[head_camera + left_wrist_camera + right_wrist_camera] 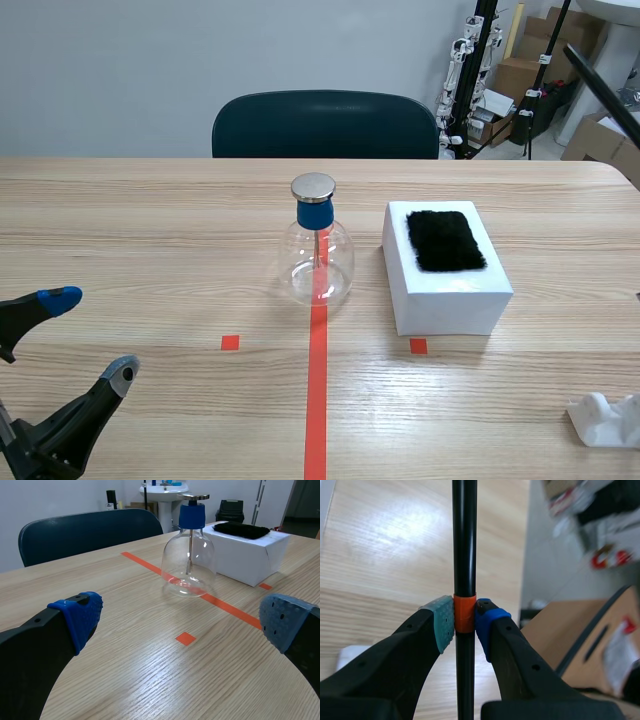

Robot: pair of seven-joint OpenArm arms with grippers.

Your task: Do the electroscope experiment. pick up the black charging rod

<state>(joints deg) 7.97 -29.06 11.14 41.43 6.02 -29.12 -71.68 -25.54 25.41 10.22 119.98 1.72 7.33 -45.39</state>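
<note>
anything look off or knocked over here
Nothing stands out. The electroscope stands upright on the tape line, the black pad lies flat on the white box, and the right gripper is shut on the black rod at its orange band.

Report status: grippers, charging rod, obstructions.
Right gripper shut on black charging rod, at its orange band. Left gripper open, low over table, holding nothing. Flask and white box mid-table, apart from the rod.

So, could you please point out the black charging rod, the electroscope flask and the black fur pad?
black charging rod [464, 540]: right wrist view, bare black shaft.
electroscope flask [322, 262]: scene view, glass belly.
black fur pad [445, 240]: scene view, its middle.
</note>
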